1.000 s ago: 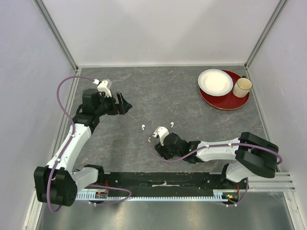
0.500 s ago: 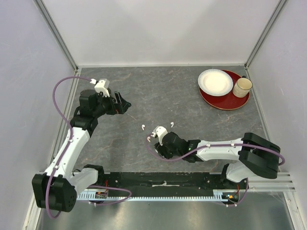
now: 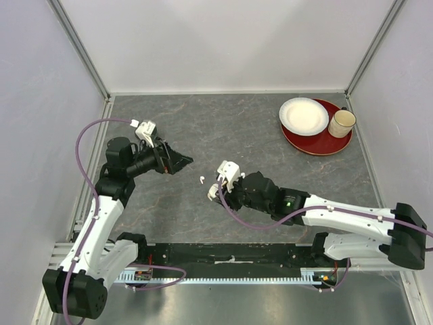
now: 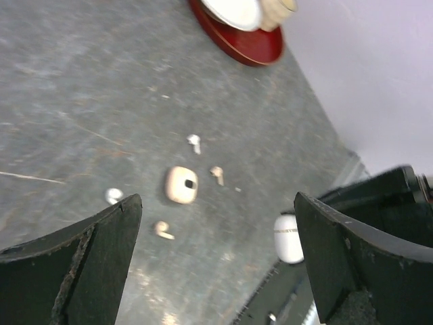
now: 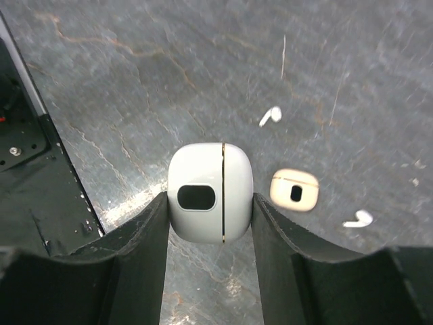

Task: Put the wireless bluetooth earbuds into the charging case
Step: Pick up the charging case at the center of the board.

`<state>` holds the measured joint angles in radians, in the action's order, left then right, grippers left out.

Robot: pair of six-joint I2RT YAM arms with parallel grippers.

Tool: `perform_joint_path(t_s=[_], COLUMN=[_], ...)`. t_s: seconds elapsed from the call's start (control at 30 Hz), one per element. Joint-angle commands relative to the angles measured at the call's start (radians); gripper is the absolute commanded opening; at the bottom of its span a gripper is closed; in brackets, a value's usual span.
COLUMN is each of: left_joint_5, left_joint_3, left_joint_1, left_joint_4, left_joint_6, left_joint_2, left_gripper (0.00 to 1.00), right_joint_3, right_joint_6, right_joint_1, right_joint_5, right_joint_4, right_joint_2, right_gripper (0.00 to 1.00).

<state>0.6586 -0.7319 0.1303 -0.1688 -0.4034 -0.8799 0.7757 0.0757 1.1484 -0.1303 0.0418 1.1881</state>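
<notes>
My right gripper [image 5: 210,203] is shut on a closed white charging case [image 5: 210,193] and holds it above the table; the case shows in the top view [image 3: 212,193] and the left wrist view [image 4: 289,238]. A closed beige case [image 5: 295,190] lies on the table beside it. White earbuds [image 5: 270,116] [image 5: 358,219] lie near it. My left gripper [image 4: 216,271] is open and empty, up over the table. Below it lie the beige case [image 4: 181,184], two white earbuds [image 4: 195,141] and two beige earbuds [image 4: 217,174] [image 4: 162,230]. In the top view one white earbud [image 3: 201,179] lies between my left gripper [image 3: 184,162] and right gripper [image 3: 215,195].
A red plate [image 3: 335,143] at the back right carries a white bowl [image 3: 303,116] and a beige cup [image 3: 342,122]. The black base rail [image 3: 230,254] runs along the near edge. Walls close in the left, back and right sides.
My right arm has stretched out and its gripper has moved up and left with the white case. My left gripper has risen a little and turned.
</notes>
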Motion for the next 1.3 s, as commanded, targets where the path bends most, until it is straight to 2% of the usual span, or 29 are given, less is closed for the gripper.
perform_joint_path(t_s=[0.0,0.17,0.3,0.4,0.53,0.97,1.2,1.27], left_joint_5=[0.234,0.308,0.315,0.274,0.129,0.035,0.047,0.058], left_joint_3=[-0.003,0.014,0.038,0.052,0.066,0.042,0.046,0.052], left_joint_1=[-0.003,0.012,0.071,0.194,0.319,0.411,0.448,0.450], left_joint_4=[0.034,0.087,0.089,0.086,0.080,0.069,0.118,0.144], left_joint_6=[-0.118,-0.219,-0.255,-0.261,-0.250,-0.244,-0.256,-0.267], left_joint_2=[0.032,0.068,0.082,0.079,0.072,-0.047,-0.065,-0.067], left_gripper=[1.00,1.00,1.00,0.99,0.99,0.90,0.84,0.79], right_joint_3=[0.062,0.074,0.076,0.079,0.079,0.077,0.076,0.074], right_joint_6=[-0.132,-0.175,-0.195,-0.200,-0.202,-0.169,-0.163,-0.162], right_joint_1=[0.005,0.004,0.004,0.005,0.005,0.005,0.004,0.004], right_joint_5=[0.043,0.048,0.052,0.046,0.034,0.067,0.075,0.077], right_joint_4=[0.032,0.043,0.043,0.040,0.033,0.007,-0.005,-0.010], right_joint_2=[-0.079,-0.122,-0.130,-0.127,-0.133,-0.162,-0.151,-0.150], right_gripper=[0.01,0.00,0.00,0.00,0.00,0.00,0.00,0.00])
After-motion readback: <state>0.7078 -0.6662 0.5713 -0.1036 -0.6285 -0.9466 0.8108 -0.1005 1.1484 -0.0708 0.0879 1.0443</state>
